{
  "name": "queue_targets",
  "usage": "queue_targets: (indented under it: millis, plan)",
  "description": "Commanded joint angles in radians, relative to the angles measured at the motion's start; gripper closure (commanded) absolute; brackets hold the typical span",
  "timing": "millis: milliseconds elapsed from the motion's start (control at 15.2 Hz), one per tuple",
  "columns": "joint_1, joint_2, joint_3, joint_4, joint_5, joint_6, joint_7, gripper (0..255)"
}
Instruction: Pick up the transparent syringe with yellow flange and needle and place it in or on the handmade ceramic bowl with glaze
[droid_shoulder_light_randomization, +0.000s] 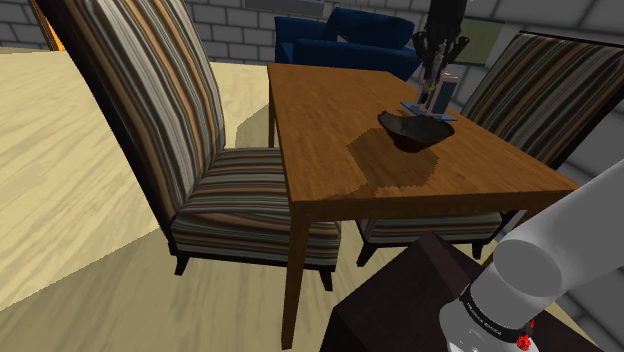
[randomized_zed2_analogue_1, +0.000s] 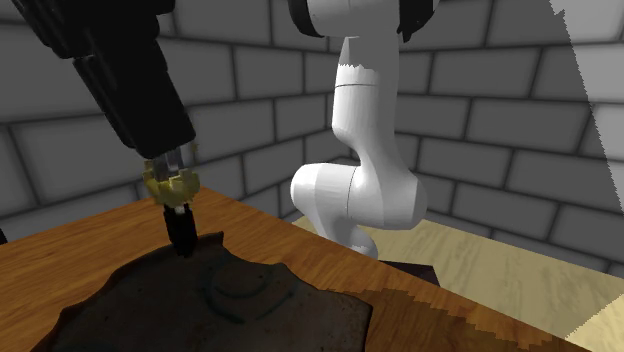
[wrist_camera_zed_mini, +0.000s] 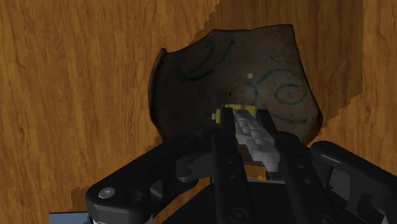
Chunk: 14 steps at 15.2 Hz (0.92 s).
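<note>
At upper left of the second exterior view, the black gripper (randomized_zed2_analogue_1: 168, 165) has its fingers closed on the syringe (randomized_zed2_analogue_1: 177, 210), gripping just above the yellow flange. Syringe long axis is upright. Its dark lower end points straight down at the bowl (randomized_zed2_analogue_1: 240, 300), which fills the lower left of that frame. The tip sits at the bowl's far rim; contact unclear. Can't tell which end is the needle.

In the wrist view the yellow flange shows between the fingertips, with the dark brown bowl and its teal squiggles under it.

In the shoulder view the bowl sits right of centre on a brown wooden table (droid_shoulder_light_randomization: 330, 130), with a small blue object (droid_shoulder_light_randomization: 443, 92) just behind it. There is a striped chair (droid_shoulder_light_randomization: 170, 120) at left, another (droid_shoulder_light_randomization: 530, 90) at right, and a blue armchair (droid_shoulder_light_randomization: 340, 40) at top centre. The floor (droid_shoulder_light_randomization: 60, 200) is light wood and the wall (randomized_zed2_analogue_1: 480, 120) is grey brick. The white arm (randomized_zed2_analogue_1: 365, 170) is at centre of the second exterior view.
</note>
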Motion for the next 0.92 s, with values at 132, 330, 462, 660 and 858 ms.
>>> queue_targets:
  millis: [132, 330, 462, 660, 858]
  plan:
    - [0.001, -0.028, 0.003, -0.089, -0.002, 0.061, 0.0, 255]
    - [0.001, -0.045, 0.004, -0.148, -0.004, 0.104, -0.003, 255]
    - [0.0, -0.053, 0.005, -0.178, -0.005, 0.126, -0.004, 255]
    - [0.0, -0.053, 0.005, -0.178, -0.005, 0.126, -0.004, 255]
    - [0.0, -0.053, 0.005, -0.178, -0.005, 0.126, -0.004, 255]
